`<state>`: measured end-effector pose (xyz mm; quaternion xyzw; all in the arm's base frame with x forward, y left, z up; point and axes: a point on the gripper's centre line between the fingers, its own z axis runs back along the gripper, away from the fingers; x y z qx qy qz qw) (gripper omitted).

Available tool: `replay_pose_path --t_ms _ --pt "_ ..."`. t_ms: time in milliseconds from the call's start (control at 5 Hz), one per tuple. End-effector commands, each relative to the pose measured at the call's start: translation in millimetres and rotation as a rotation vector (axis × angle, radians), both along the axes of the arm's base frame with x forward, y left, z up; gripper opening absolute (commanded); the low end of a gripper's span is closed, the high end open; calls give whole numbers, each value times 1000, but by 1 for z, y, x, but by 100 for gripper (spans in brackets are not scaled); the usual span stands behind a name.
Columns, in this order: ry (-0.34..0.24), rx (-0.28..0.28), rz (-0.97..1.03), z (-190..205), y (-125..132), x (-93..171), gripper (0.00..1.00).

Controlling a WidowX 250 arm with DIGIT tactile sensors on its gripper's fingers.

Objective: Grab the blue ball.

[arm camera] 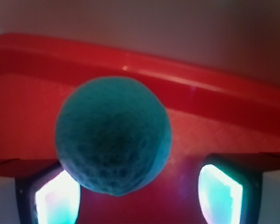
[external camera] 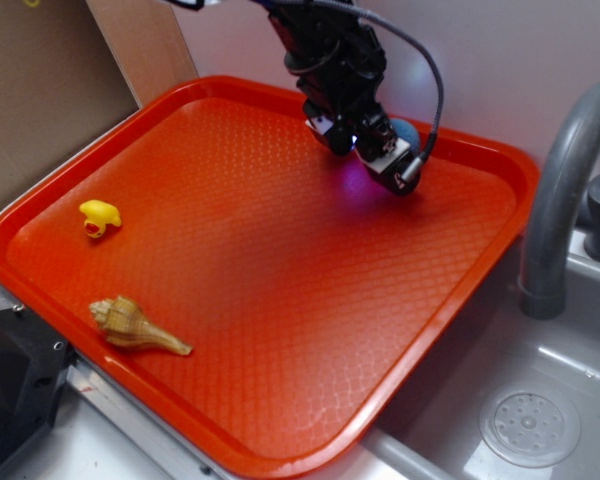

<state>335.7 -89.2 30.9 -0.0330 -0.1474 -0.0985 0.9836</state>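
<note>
Blue ball [arm camera: 113, 135], round and pitted, fills the wrist view between spread jaws, untouched, by the far rim of the red tray [arm camera: 214, 86] | exterior view: gripper [external camera: 385, 152] hides most of it; waffle-textured tray also holds a yellow duck [external camera: 99, 216] and ridged seashell [external camera: 132, 326], well apart.

Toy kitchen setup, grey sink [external camera: 540, 400] with drain (plastic-looking), curved faucet [external camera: 560, 190], red tray [external camera: 280, 300]

The red tray [external camera: 230, 200] holds a blue ball [external camera: 407, 130], yellow duck [external camera: 99, 216] and seashell [external camera: 132, 326].
</note>
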Motion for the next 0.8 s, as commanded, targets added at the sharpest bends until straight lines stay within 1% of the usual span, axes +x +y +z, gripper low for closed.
replay_pose_path --t_ms 0,200,400,600 --pt "-113 -46 -18 20 -10 21 100" --pt "-130 -75 -45 36 -17 23 100" --pt "-138 -78 -64 46 -22 25 100" --pt "-133 -78 -81 44 -28 30 100"
